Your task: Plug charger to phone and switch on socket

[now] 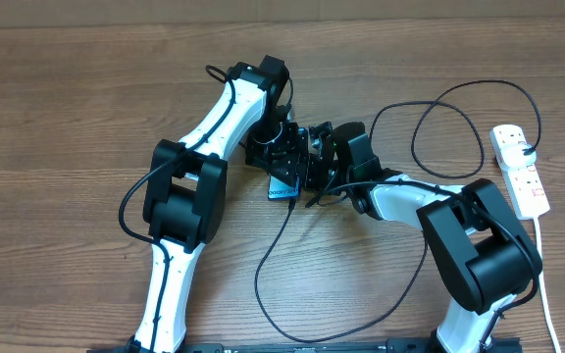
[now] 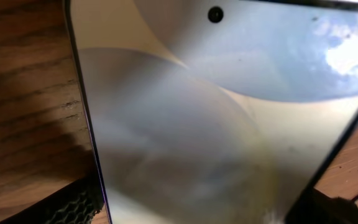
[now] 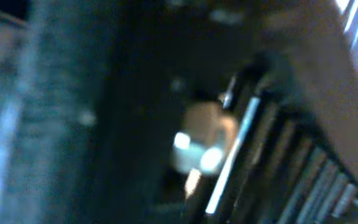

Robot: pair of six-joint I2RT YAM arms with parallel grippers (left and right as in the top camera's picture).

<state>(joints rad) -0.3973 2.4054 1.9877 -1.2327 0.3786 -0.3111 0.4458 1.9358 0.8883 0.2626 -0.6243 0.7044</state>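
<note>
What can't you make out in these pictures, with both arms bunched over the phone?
Overhead: the left gripper and right gripper crowd over the phone; the arms hide whether either is open or shut, and where the charger ends.
Overhead: whether the socket is switched on is too small to tell.
Left wrist: the phone fills the frame, blurred, edges cut off.
Right wrist: dark blur; nothing identifiable.

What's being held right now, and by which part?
The left gripper straddles the phone across its long edges, but a firm grip cannot be confirmed. For the right gripper, the view is too blurred to tell.
</note>
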